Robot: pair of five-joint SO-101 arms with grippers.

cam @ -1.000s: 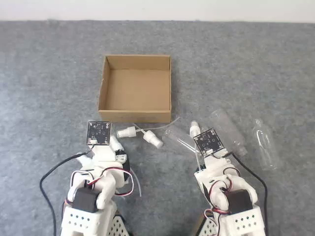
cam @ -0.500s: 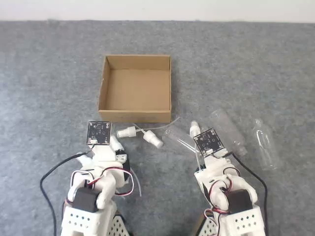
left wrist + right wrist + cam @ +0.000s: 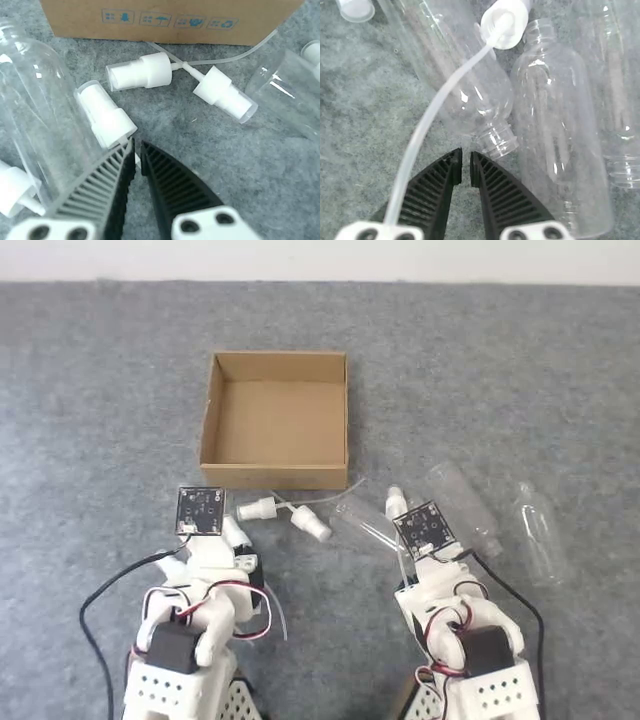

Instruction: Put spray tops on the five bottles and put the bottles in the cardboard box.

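The empty cardboard box (image 3: pixel 275 435) sits at the middle back of the grey mat. Two white spray tops (image 3: pixel 258 508) (image 3: pixel 312 524) lie just in front of it, and a third spray top (image 3: pixel 397 502) lies by the right arm. Clear bottles (image 3: pixel 365 520) (image 3: pixel 462 505) (image 3: pixel 540 532) lie on their sides to the right. My left gripper (image 3: pixel 137 147) is shut and empty, its tips beside a spray top (image 3: pixel 105 115) and a clear bottle (image 3: pixel 35 115). My right gripper (image 3: pixel 465 157) is shut and empty at the neck of a bottle (image 3: pixel 455 65), next to a spray top (image 3: pixel 505 17) with a long dip tube.
The box wall (image 3: pixel 170 17) stands close behind the two loose spray tops (image 3: pixel 140 75) (image 3: pixel 222 95). More bottles (image 3: pixel 560 135) (image 3: pixel 615 100) lie side by side by the right gripper. Bare grey mat spreads to the left and far right.
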